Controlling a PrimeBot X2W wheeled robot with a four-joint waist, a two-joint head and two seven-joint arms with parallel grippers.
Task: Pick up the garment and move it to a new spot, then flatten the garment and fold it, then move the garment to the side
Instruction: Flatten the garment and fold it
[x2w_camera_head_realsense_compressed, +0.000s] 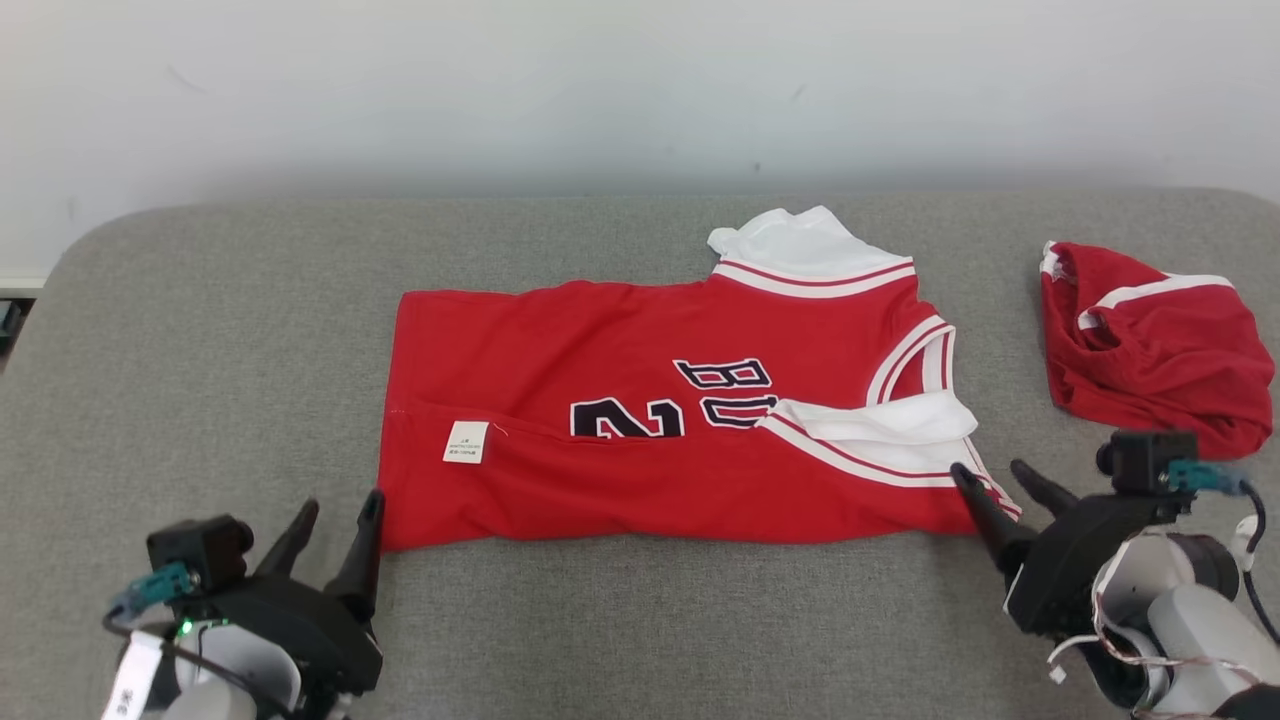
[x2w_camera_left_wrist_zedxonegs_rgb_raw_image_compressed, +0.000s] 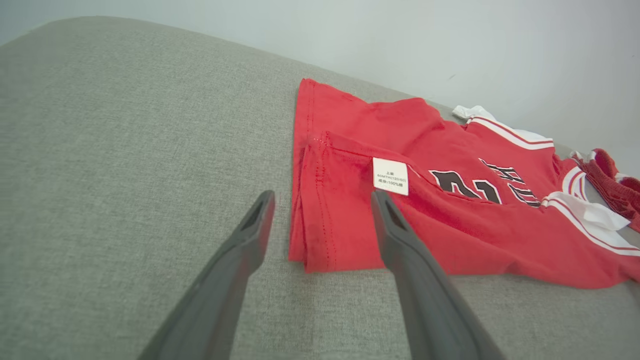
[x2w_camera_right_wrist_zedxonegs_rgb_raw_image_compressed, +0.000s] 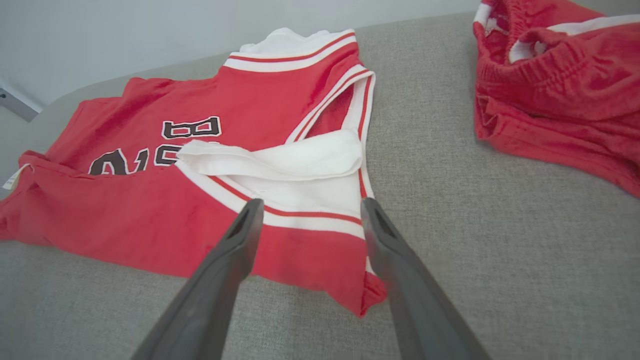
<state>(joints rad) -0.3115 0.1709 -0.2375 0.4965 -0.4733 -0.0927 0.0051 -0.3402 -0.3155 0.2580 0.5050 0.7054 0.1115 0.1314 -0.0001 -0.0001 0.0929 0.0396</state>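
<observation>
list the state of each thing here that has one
red jersey, lying flat on the grey cushion, near long edge folded over
care label, facing up on the folded flap
red shorts, folded bundle, apart from the jersey
left gripper, open, at the jersey's hem corner, holding nothing
right gripper, open, at the jersey's shoulder corner, holding nothing

head: high, facing down over table (x2w_camera_head_realsense_compressed: 200, 300) | wrists: low, close, facing forward | shared: garment (x2w_camera_head_realsense_compressed: 620, 330)
</observation>
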